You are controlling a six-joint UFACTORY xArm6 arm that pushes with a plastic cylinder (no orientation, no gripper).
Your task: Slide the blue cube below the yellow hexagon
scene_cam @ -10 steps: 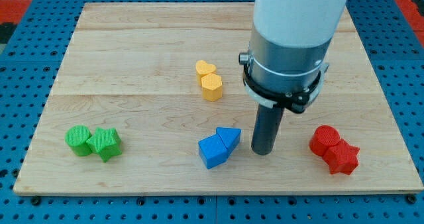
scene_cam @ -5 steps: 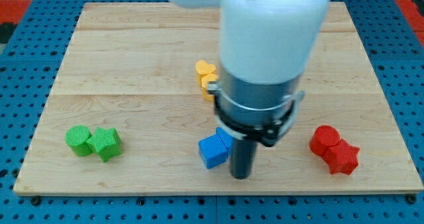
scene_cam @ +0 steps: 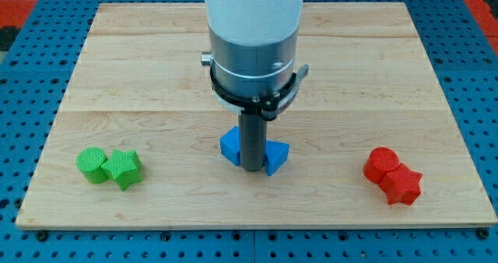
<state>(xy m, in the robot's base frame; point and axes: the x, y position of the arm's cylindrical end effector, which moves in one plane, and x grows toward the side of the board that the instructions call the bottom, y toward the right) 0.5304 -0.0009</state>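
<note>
My tip (scene_cam: 252, 167) stands between two blue blocks near the middle of the board's lower half. The blue cube (scene_cam: 229, 146) sits just left of the rod, touching it or nearly so. A blue triangular block (scene_cam: 275, 155) sits just right of the rod. The yellow hexagon and the other yellow block are hidden behind the arm's grey and white body (scene_cam: 253, 37).
A green cylinder (scene_cam: 92, 165) and a green block (scene_cam: 123, 169) sit together at the lower left. Two red blocks (scene_cam: 391, 175) sit together at the lower right. The wooden board (scene_cam: 140, 61) lies on a blue pegboard.
My tip moved from right of the blue blocks to the left, down and around, and now stands between them. The cube has shifted left and up, the triangle right; they are split apart.
</note>
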